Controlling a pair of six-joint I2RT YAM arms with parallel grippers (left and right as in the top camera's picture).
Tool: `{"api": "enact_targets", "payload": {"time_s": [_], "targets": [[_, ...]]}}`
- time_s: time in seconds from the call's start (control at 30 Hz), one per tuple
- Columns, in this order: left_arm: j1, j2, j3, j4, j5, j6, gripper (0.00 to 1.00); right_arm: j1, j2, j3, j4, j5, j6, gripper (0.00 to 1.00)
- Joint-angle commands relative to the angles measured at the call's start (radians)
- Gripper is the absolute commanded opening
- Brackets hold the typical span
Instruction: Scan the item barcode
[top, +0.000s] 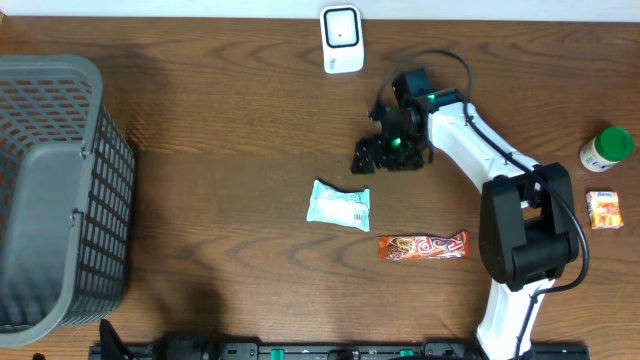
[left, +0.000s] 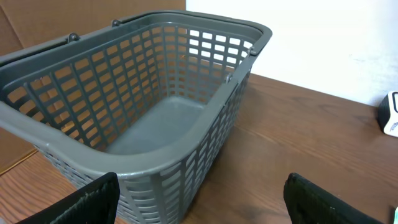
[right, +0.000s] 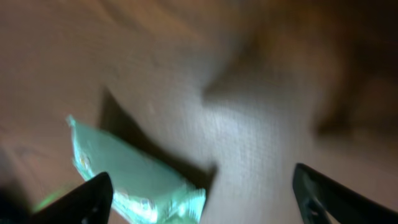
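Right gripper (top: 393, 152) is hovering with jaws spread wide, gripping nothing. The teal packet (top: 338, 205) is lying flat just behind it to its left, while the scanner (top: 342, 40) is standing farther ahead-left. Nothing is facing the scanner, so scanning seems unfinished.

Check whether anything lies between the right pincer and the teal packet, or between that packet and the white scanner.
Nothing visible does. Only bare table separates the open right pincer from the teal packet, and the packet from the white scanner; the pincer itself hangs just beside that second path.
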Motion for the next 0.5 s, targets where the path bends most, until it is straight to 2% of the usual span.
{"api": "enact_targets", "payload": {"time_s": [0.0,0.03,0.13,0.17,0.3,0.47], "targets": [[0.004,0.002,0.002,-0.001,0.001,-0.002,0.85,0.041,0.003,0.018,0.07,0.027,0.013,0.66],[0.004,0.002,0.002,-0.001,0.001,-0.002,0.85,0.053,0.006,0.018,0.092,0.043,0.028,0.46],[0.004,0.002,0.002,-0.002,0.001,-0.002,0.84,0.087,0.015,0.018,0.121,0.093,0.07,0.04],[0.004,0.002,0.002,-0.002,0.001,-0.002,0.85,0.096,0.017,0.018,0.12,0.108,0.079,0.01],[0.004,0.002,0.002,-0.002,0.001,-0.002,0.85,0.117,0.018,0.018,0.115,0.225,0.139,0.01],[0.004,0.002,0.002,-0.002,0.001,-0.002,0.85,0.121,0.018,0.004,0.099,0.235,0.141,0.01]]}}
